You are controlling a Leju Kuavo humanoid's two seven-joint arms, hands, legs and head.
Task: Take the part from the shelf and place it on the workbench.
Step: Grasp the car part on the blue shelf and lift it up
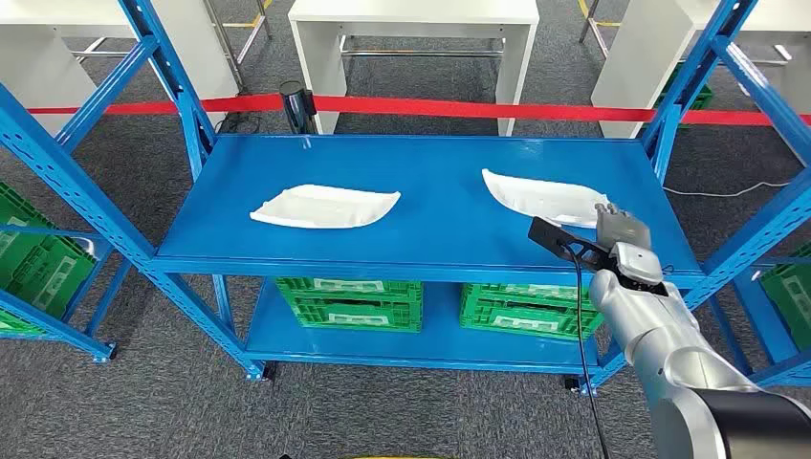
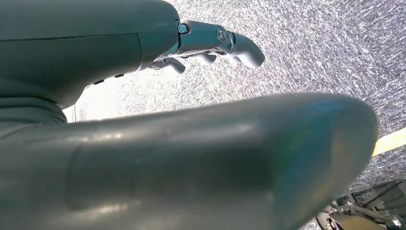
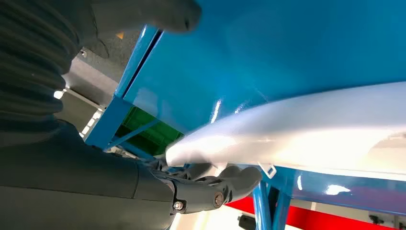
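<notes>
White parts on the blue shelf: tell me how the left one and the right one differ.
The left white part lies by itself on the shelf's left half; the right white part has the right hand at its front end. The left part lies roughly level across the shelf; the right part runs on a slant toward the front edge. Both are white, elongated, pointed shells lying on the top deck.

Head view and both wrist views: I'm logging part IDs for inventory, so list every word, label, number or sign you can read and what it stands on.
No text can be read in any view.
Green crates under the blue shelf: pale labels on their fronts, too small and blurred to read.
White parts: no marking visible.
Right hand, left hand: no lettering visible.
Red barrier tape: plain, no print visible.
</notes>
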